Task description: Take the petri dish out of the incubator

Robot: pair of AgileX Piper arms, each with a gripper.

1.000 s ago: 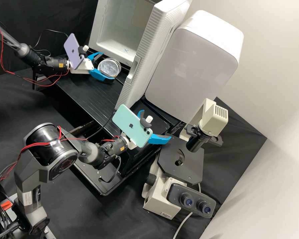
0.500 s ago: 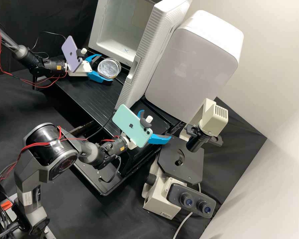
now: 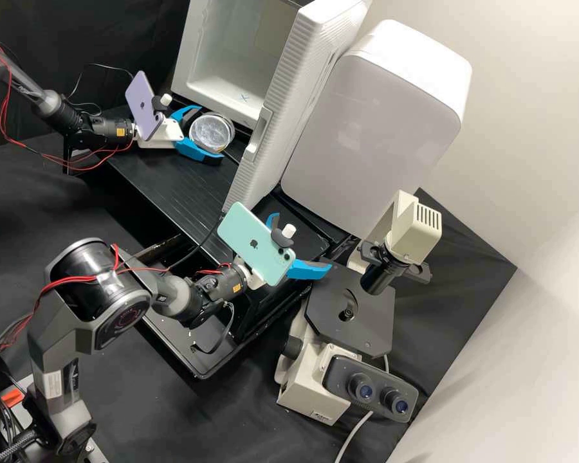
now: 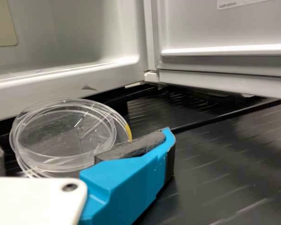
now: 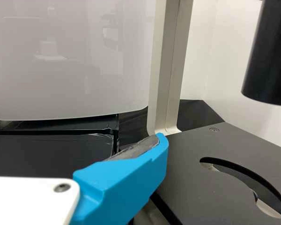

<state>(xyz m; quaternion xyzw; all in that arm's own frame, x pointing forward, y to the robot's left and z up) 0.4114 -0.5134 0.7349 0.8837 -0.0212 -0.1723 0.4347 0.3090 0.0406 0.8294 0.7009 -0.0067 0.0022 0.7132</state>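
Ok, left claw (image 3: 206, 132) is open around the petri dish (image 3: 212, 131), one blue finger on each side of the rim. The dish is round, so no long axis to line up; it lies flat, lid up.

Position: the dish sits just outside the incubator (image 3: 235, 58), in front of the chamber's lower lip, over the far end of the ribbed black platform (image 3: 174, 186). It's resting on the ribs.

Key relation: the chamber mouth is straight ahead of the claw and the open door (image 3: 283, 96) stands beside the dish. My read is that the free path runs back along the platform toward its near end, away from the mouth and door edge.

Right claw (image 3: 300, 240) is spread with nothing in it, well apart at the microscope stage (image 3: 350, 312). Left arm is the one on the job.
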